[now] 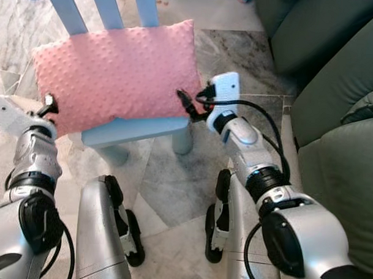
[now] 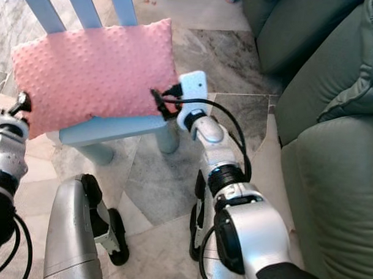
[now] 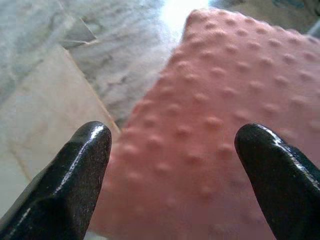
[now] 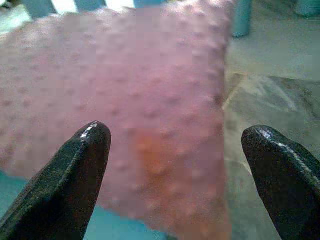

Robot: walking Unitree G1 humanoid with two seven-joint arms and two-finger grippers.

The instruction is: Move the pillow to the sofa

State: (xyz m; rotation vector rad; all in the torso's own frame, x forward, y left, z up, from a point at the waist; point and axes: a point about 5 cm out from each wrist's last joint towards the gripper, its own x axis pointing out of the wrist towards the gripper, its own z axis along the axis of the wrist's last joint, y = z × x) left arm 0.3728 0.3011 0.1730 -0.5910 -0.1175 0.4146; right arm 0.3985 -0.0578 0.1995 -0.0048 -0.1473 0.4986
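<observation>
At the left edge of the scene, the left gripper point(image 1: 48, 102) sits at the near left corner of the pink dotted pillow point(image 1: 118, 73), fingers point(image 3: 75, 180) spread apart with the pillow corner between them. The pillow lies on the seat of a light blue chair point(image 1: 135, 130) standing on the marble floor point(image 1: 173, 182). At the pillow's right edge the right gripper point(image 1: 185, 101) is also spread wide, and the green sofa point(image 1: 343, 120) stands at the far right, well apart from the pillow.

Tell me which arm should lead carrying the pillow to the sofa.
Right, probably. The right gripper is open at the pillow's edge nearest the sofa. The left gripper is open at the far corner, so it should support.
</observation>
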